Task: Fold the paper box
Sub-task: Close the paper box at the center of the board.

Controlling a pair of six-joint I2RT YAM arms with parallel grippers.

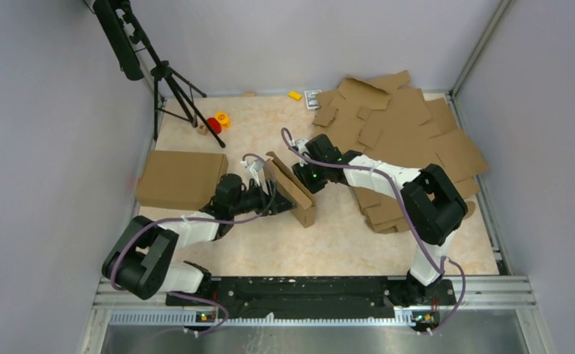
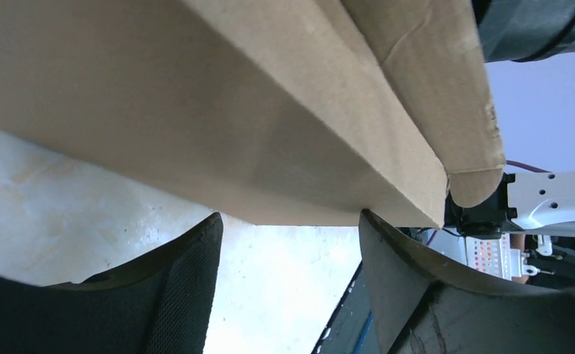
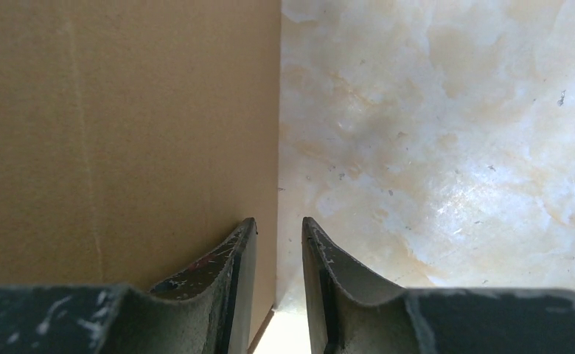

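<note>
The paper box (image 1: 297, 195) is a brown cardboard blank, partly folded, standing tilted on edge in the middle of the table. My left gripper (image 1: 270, 194) is against its left side. In the left wrist view the paper box (image 2: 270, 110) hangs over the left gripper (image 2: 289, 215), which is open wide; one fingertip (image 2: 369, 221) touches the box's lower edge and nothing sits between the fingers. My right gripper (image 1: 303, 177) is at the box's far right side. In the right wrist view a flat panel of the paper box (image 3: 122, 133) fills the left, and the right gripper (image 3: 279, 220) stands narrowly open beside its edge.
A closed brown cardboard box (image 1: 181, 178) lies at the left. A heap of flat cardboard blanks (image 1: 406, 136) covers the back right. A black tripod (image 1: 168, 77) stands at the back left, with a red piece (image 1: 214, 125) and a yellow piece (image 1: 223, 118) near its feet.
</note>
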